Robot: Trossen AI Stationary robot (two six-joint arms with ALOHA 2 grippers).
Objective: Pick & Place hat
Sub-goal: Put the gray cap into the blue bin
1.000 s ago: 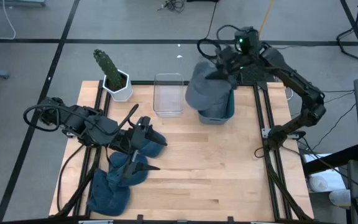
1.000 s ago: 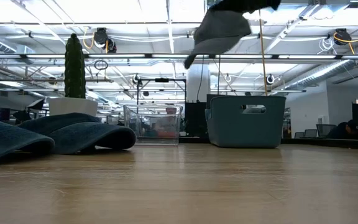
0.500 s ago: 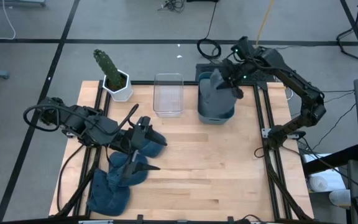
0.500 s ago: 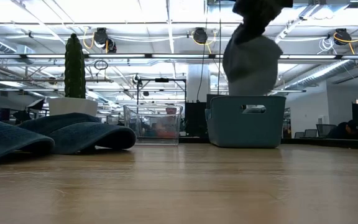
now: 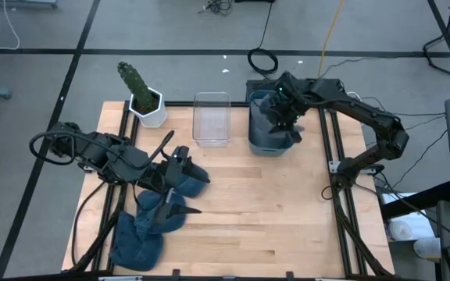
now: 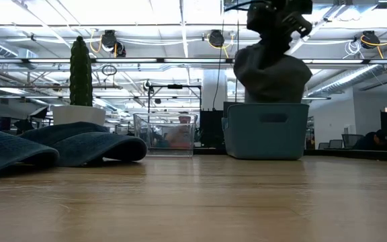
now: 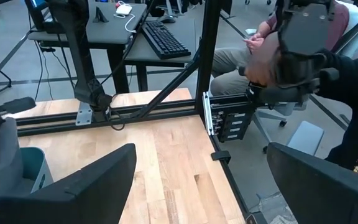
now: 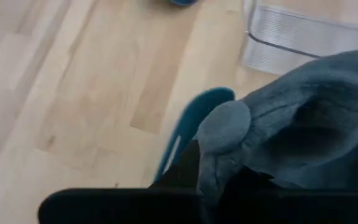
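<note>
At the bench's [image 5: 256, 195] left edge, toward the near corner, a heap of dark blue hats [image 5: 143, 230] lies on the wood; in the low view the same hats [image 6: 52, 149] show as low rounded mounds at the far left. The left gripper [image 5: 180, 190] rests over this heap, its fingers [image 7: 86, 180] spread wide with nothing between them; past them the left wrist view shows bare wood, the bench's frame and a seated person [image 7: 291, 56] in the room beyond.

At the far left corner stands a cactus [image 5: 134, 82] in a white pot [image 5: 150, 109]. Right of it, along the far edge, sits a clear plastic box [image 5: 212, 119], visible in the low view as a transparent container [image 6: 165, 134].

Next along the far edge is a teal bin [image 5: 266, 139]. The right gripper [image 5: 286, 105] hangs directly above it, fingers clamped tight on a grey hat [image 6: 271, 75]. The low view shows the hat's lower part sunk behind the bin's rim [image 6: 266, 105] while its crown bulges above it. In the right wrist view the grey fabric [image 8: 303, 130] fills the frame beside the bin's teal edge [image 8: 194, 124], with the clear box just beyond.
</note>
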